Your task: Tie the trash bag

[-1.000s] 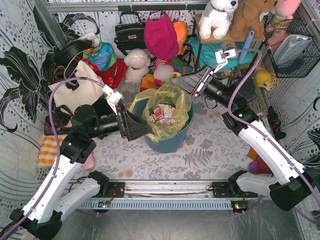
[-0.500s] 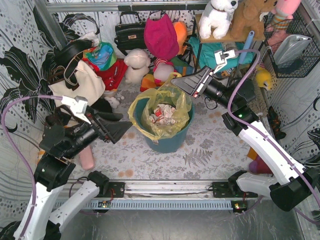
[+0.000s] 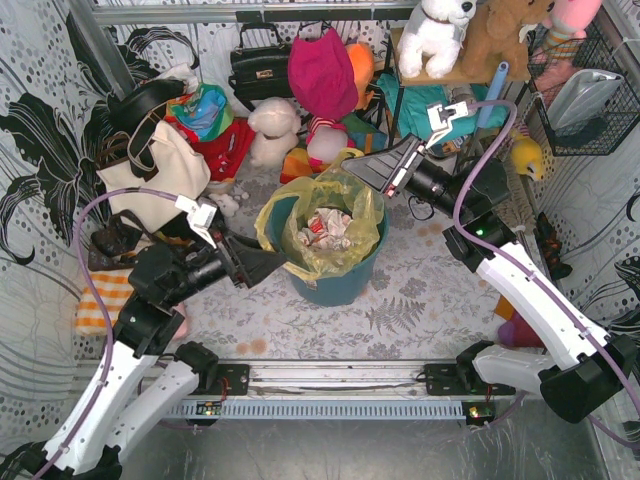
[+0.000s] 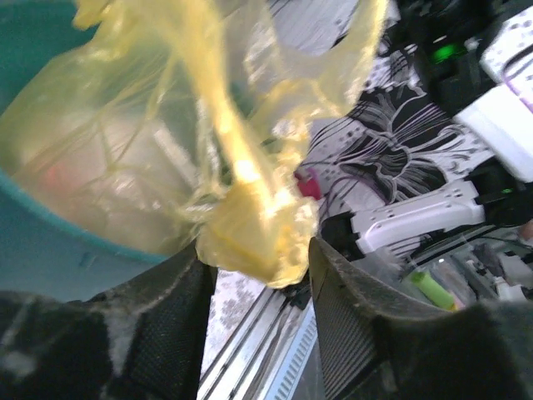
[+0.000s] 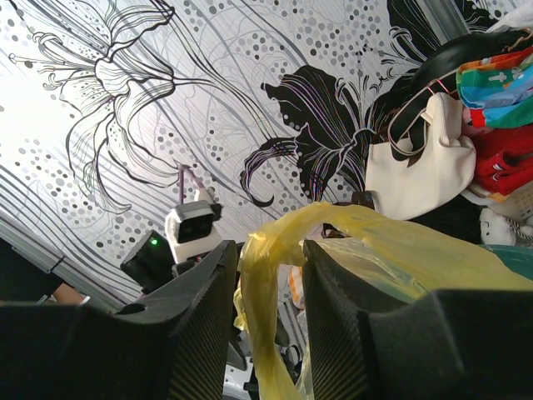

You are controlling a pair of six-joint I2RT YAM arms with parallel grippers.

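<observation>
The yellow-green trash bag lines the teal bucket, with crumpled white-and-red paper inside. My left gripper is at the bag's left rim. In the left wrist view it is open, with a bunched flap of the bag between its fingertips. My right gripper is above the bag's far right edge. In the right wrist view it is open, and a twisted strand of the bag hangs loosely between its fingers, against the left one.
A cream tote with black straps stands to the left, also in the right wrist view. Plush toys and bags crowd the back. An orange-checked cloth lies at the left. The metal rail runs along the near edge.
My left gripper pulled back to the left from the bag, then returned to the bag's left rim with a flap between its jaws. The right gripper has barely moved.
</observation>
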